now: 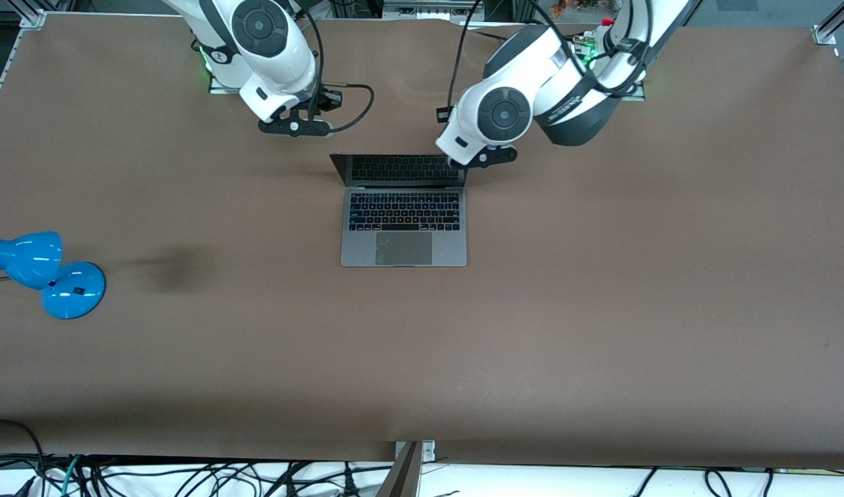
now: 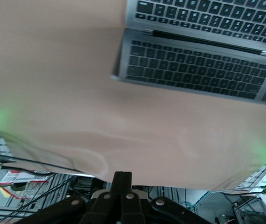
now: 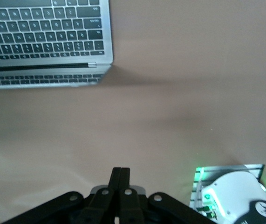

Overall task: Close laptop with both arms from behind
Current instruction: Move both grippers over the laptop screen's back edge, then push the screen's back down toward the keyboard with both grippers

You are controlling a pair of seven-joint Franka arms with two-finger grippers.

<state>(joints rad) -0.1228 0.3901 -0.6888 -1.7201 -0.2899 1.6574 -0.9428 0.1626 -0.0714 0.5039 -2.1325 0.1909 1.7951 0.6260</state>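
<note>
Grey laptop (image 1: 404,238) sits open mid-table on the brown table (image 1: 601,310), trackpad side nearer the front camera, hinge toward the arm bases. Screen (image 1: 401,169) stands up, dark, mirroring the keyboard.

Left gripper (image 1: 494,157) hangs in the air behind the screen's top corner at the left arm's end of the laptop, with a clear gap to it. In the left wrist view, fingers (image 2: 122,184) pressed together, nothing between them, with the laptop (image 2: 193,56) and its mirrored keys in the upper right of the picture, beyond bare table.

Right gripper (image 1: 294,126) hovers over bare table toward the right arm's end, well apart from the laptop and closer to its own base. In the right wrist view, fingers (image 3: 120,179) likewise pinched together and empty, with the laptop's corner (image 3: 46,42) seen ahead and plain brown surface between.

Blue lamp (image 1: 45,273) stands at the right arm's end of the table, nearer the front camera than the laptop and well apart from it.
</note>
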